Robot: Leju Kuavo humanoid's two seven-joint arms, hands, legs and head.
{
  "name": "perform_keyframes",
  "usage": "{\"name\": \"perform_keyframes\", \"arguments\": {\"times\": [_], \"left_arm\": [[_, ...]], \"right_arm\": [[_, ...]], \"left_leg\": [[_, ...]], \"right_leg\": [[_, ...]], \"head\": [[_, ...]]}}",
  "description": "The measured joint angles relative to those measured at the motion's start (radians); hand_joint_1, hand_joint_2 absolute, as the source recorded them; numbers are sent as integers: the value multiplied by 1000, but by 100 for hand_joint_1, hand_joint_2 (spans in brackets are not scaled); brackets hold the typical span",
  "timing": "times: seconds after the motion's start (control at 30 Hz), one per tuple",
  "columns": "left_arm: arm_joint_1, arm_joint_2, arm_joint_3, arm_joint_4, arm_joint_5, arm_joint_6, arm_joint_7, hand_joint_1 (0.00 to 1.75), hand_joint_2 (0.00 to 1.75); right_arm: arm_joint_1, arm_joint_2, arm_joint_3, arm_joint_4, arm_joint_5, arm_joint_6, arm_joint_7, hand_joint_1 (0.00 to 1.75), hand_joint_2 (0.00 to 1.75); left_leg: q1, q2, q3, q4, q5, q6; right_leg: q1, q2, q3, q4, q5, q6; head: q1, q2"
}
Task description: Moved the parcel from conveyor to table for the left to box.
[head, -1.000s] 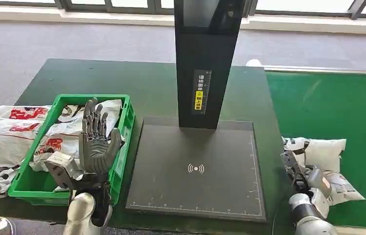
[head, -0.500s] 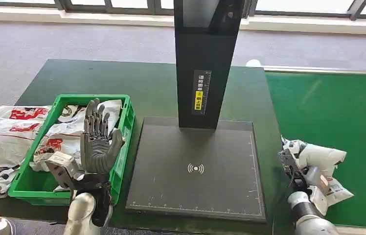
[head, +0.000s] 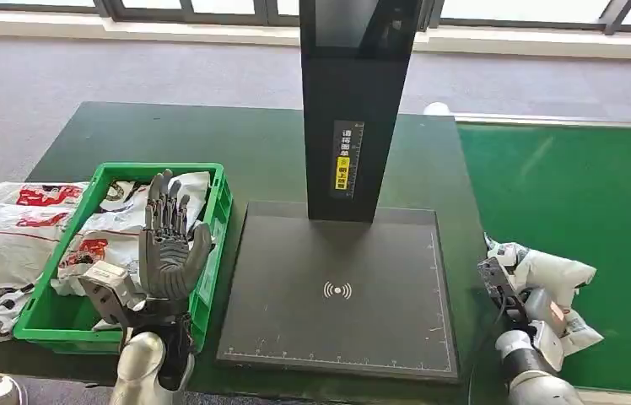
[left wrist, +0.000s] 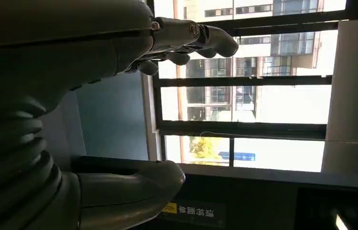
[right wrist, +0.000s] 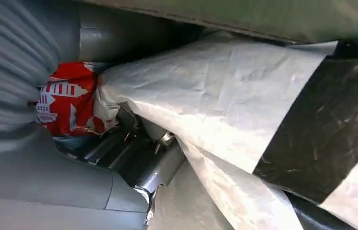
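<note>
In the head view, the right hand point(head: 521, 297) at the lower right of the frame is visible in front of the white parcel point(head: 552, 278), but its fingers cannot be made out. The black post point(head: 354, 101) is cut off by the top edge. The printed bags point(head: 0, 236) at the left run out of the frame. The yellow label point(head: 344, 160) on the post is too small to read.

**Count of things on the table and belt**

One green crate point(head: 211, 221), one black scanner stand point(head: 353, 110), one parcel point(head: 552, 274) on the one green conveyor point(head: 582, 186), two robot hands; bags by the crate overlap, number unclear
</note>
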Motion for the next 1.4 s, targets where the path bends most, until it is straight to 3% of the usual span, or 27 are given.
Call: {"name": "perform_keyframes", "arguments": {"times": [0.47,0.6,0.73,0.8,0.93,1.07,1.4], "left_arm": [[0,0,0,1,0,0,0,0,175],[0,0,0,1,0,0,0,0,175],[1,0,0,1,0,11,0,0,175],[3,0,0,-1,-1,20,0,0,175],[13,0,0,-8,-1,38,0,0,175],[17,0,0,-18,-1,45,0,0,175],[23,0,0,-21,-1,45,0,0,175]], "right_arm": [[0,0,0,1,0,-2,-3,175,175],[2,0,1,1,-12,-70,-38,175,175],[13,7,2,0,-77,-241,-156,175,175],[27,32,-7,-72,-134,-292,-335,175,175],[29,132,-72,-297,-154,-306,-581,175,175],[31,203,-107,-428,-143,-306,-600,175,175],[31,226,-121,-479,-146,-306,-605,175,175]], "left_leg": [[0,0,0,0,0,0],[0,0,0,0,0,0],[0,0,-2,0,0,0],[0,-1,-3,0,0,0],[0,-1,-3,0,0,0],[0,-2,-4,0,0,0],[0,-2,-4,0,0,0]], "right_leg": [[0,0,0,0,0,0],[0,0,0,0,0,0],[0,0,-2,1,0,0],[0,0,-2,1,0,0],[0,0,-3,1,-1,-1],[0,-1,-3,1,-1,-1],[0,-1,-3,1,-1,-1]], "head": [[0,0],[0,0],[0,0],[0,0],[0,0],[0,0],[0,0]]}}
